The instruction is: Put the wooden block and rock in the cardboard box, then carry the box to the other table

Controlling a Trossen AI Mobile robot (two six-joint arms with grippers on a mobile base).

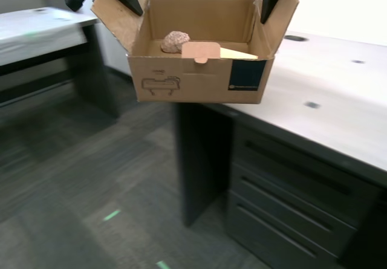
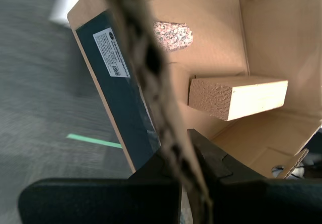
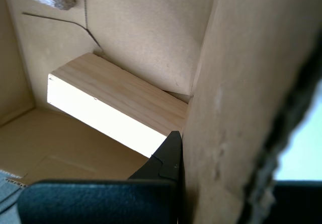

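Cardboard box (image 1: 199, 78) hung in the air, held up by both side flaps, over the dark floor (image 1: 91, 178) beside the pale desk (image 1: 326, 93). I had my second gripper (image 2: 187, 171) clamped on one flap and my first gripper (image 3: 188, 156) pinched on the other. Inside lay the wooden block (image 2: 236, 97), with the rock (image 2: 173, 35) near it, apart.

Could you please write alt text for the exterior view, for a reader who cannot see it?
A cardboard box hangs in the air above dark floor, held by its two upright side flaps by two black grippers, with a rock and a wooden block inside. Behind it, toward the exterior view's right, stands an off-white table with dark drawers below.
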